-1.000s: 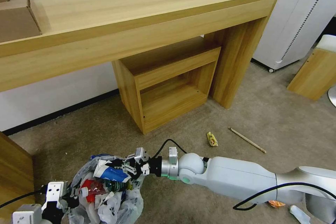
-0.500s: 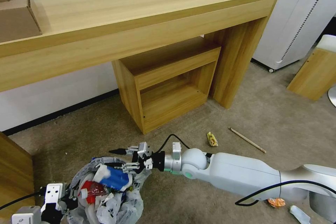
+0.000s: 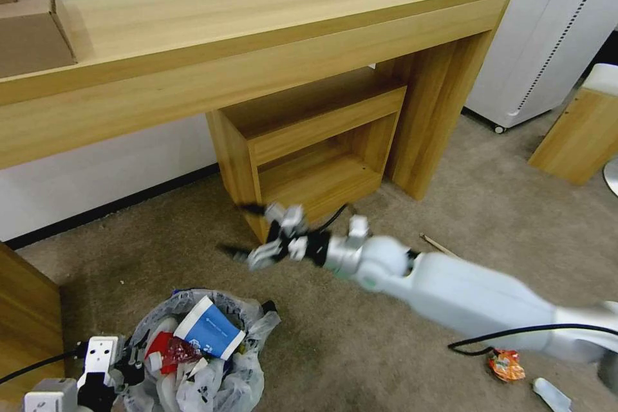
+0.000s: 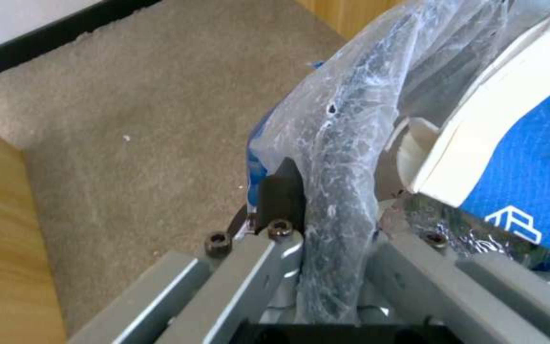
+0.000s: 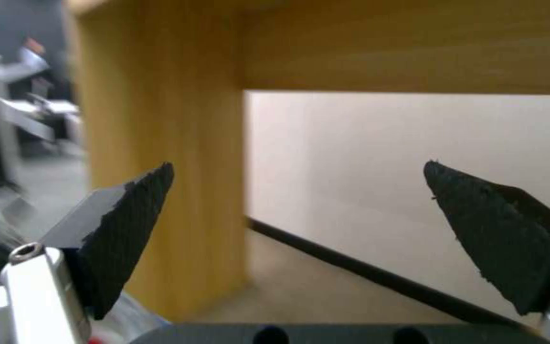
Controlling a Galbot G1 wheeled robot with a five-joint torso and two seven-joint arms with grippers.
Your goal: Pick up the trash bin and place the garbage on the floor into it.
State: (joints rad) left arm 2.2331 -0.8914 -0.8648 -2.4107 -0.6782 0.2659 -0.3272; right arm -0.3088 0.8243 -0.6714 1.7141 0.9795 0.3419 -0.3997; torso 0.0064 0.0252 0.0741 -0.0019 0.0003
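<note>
The trash bin (image 3: 248, 373), lined with a crinkly whitish bag, hangs low at the left over the floor (image 3: 502, 206). My left gripper (image 3: 125, 360) is shut on its rim; the left wrist view shows the gripper (image 4: 345, 224) clamping the bag-covered rim (image 4: 345, 143). Inside the bin lie a blue-white carton (image 3: 209, 331) (image 4: 517, 157) and a red wrapper (image 3: 174, 351). My right gripper (image 3: 237, 230) (image 5: 301, 200) hovers open with nothing in it, above and beyond the bin, in front of the wooden cubby. On the carpet lie an orange wrapper (image 3: 505, 364), a wooden stick (image 3: 438, 244) partly behind my right arm, and a white piece (image 3: 550, 394).
A long wooden desk (image 3: 257, 32) spans the back, with an open cubby (image 3: 315, 161) under it and a cardboard box (image 3: 32, 26) on top. A white appliance (image 3: 553, 32) and a wooden stool (image 3: 579, 132) stand at the right. A wood panel (image 3: 26, 322) rises at the left.
My right gripper has let go of the blue-white carton, opened, and risen up and away toward the cubby. The carton now rests in the bin.
</note>
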